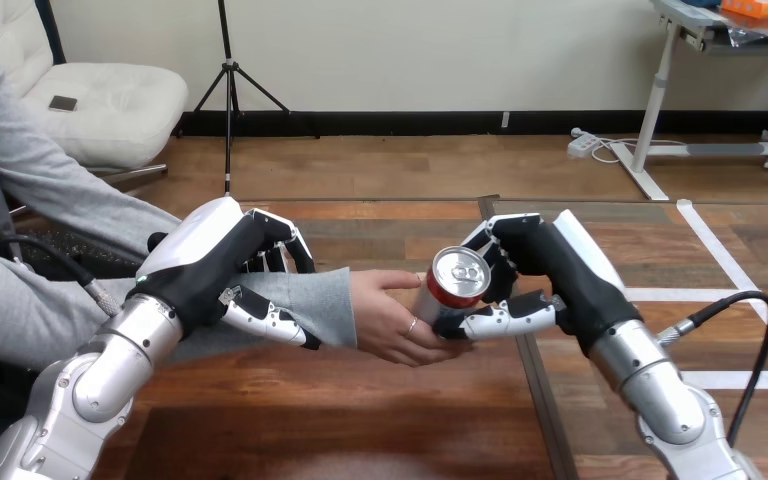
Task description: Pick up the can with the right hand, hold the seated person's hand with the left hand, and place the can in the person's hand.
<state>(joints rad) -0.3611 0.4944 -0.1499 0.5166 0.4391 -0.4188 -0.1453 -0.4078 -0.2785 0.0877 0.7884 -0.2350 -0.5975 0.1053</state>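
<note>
left robot hand (210, 256) clasps grey-sleeved forearm (307, 300) | right robot hand (550, 266) grips cylindrical metal can (451, 288) touching person's hand (386, 320)

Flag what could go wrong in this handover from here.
The can is tilted, and the person's hand is not closed round it; if the right hand lets go now, it may fall to the table. That hand's thumb sits by the person's fingers: pinch risk. The left hand is curled round the person's forearm; a tug could strain it.
</note>
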